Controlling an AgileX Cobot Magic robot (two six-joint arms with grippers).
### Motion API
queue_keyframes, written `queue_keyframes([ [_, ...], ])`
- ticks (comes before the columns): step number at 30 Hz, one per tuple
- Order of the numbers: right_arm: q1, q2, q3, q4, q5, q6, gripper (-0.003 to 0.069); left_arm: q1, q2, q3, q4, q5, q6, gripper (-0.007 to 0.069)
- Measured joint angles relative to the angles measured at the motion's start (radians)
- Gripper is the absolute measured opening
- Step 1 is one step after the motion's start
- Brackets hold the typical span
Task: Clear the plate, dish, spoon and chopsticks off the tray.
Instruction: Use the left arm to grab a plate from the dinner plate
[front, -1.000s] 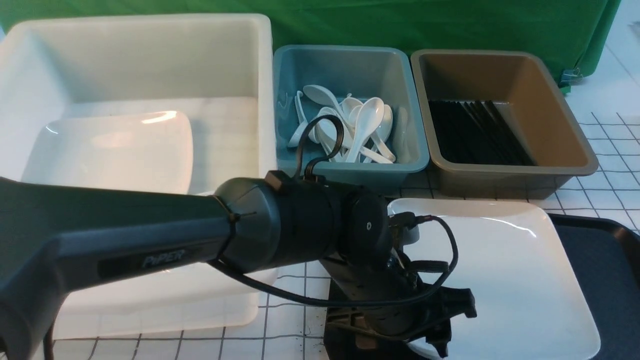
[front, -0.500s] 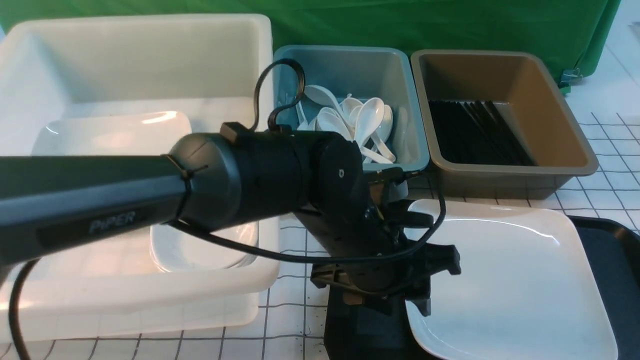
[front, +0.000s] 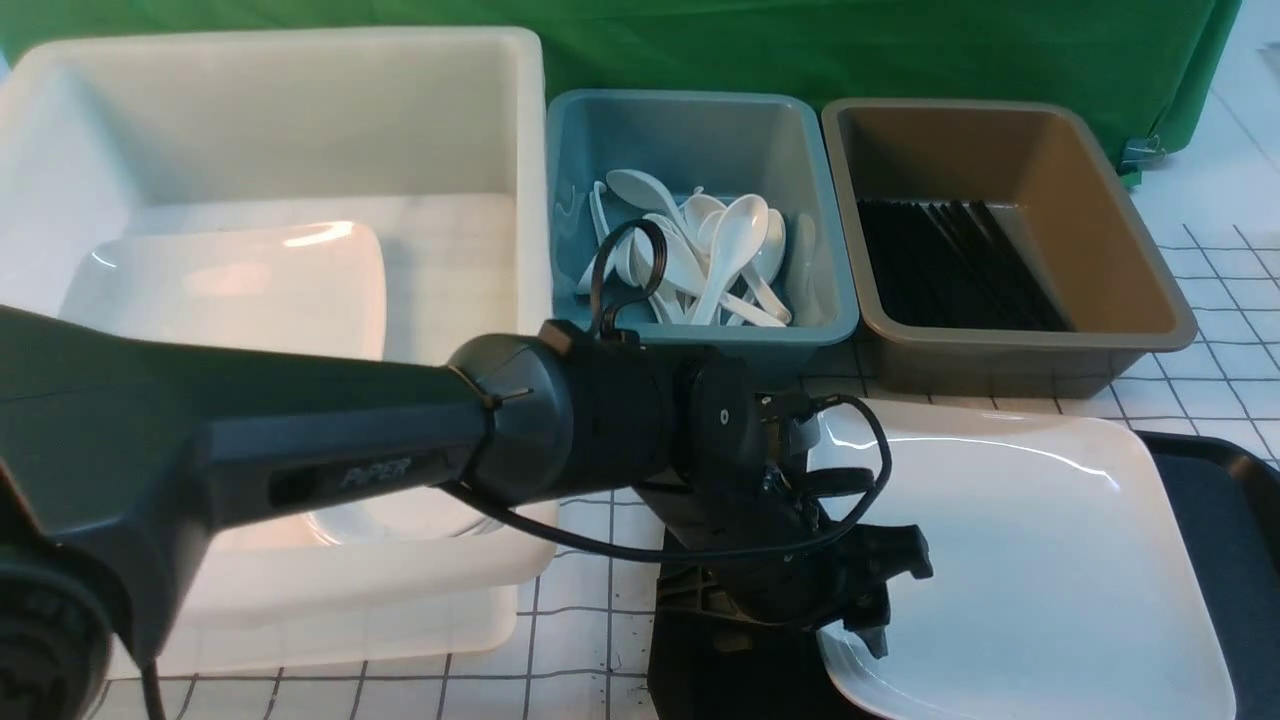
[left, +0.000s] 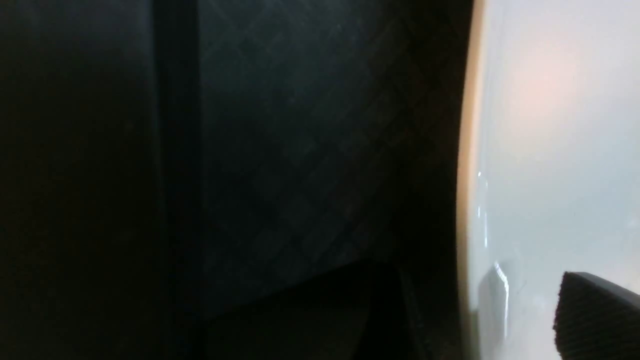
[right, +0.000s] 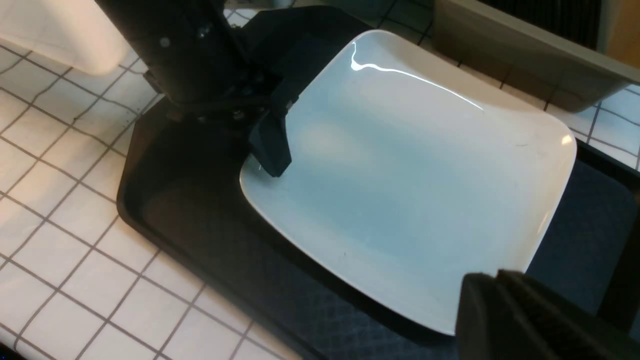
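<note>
The large white plate (front: 1030, 560) lies on the black tray (front: 1235, 520). My left gripper (front: 870, 625) is down at the plate's left edge and open. One ribbed pad (left: 595, 315) hangs over the plate (left: 550, 150), and the rim runs between the jaws. In the right wrist view that finger (right: 272, 145) stands over the plate (right: 410, 165) near its left corner. My right gripper (right: 500, 280) is shut on nothing, above the plate's near right corner. No spoon, chopsticks or dish show on the tray (right: 200, 235).
A big white tub (front: 300, 110) at the left holds another white plate (front: 230, 290) and a small dish (front: 380, 525), partly behind my left arm. The blue bin (front: 700, 130) holds several white spoons. The brown tub (front: 1010, 160) holds black chopsticks (front: 950, 265).
The left arm rose and drew back half a second ago, then came down again to the plate's left edge. The plate sits farther right than one second ago.
</note>
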Motion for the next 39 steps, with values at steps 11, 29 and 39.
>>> queue_keyframes([
  [11, 0.0, 0.0, 0.0, 0.0, 0.002, 0.006, 0.003, 0.0, 0.026, -0.002, -0.108, -0.073, 0.056, 0.0421],
  [29, 0.0, 0.0, 0.0, -0.03, 0.034, 0.082, 0.003, 0.0, 0.04, 0.0, -0.229, -0.105, 0.091, 0.0029],
  [39, 0.0, 0.0, 0.0, -0.053, 0.034, 0.082, 0.0025, 0.0, -0.004, 0.0, -0.251, -0.055, 0.175, 0.0021],
])
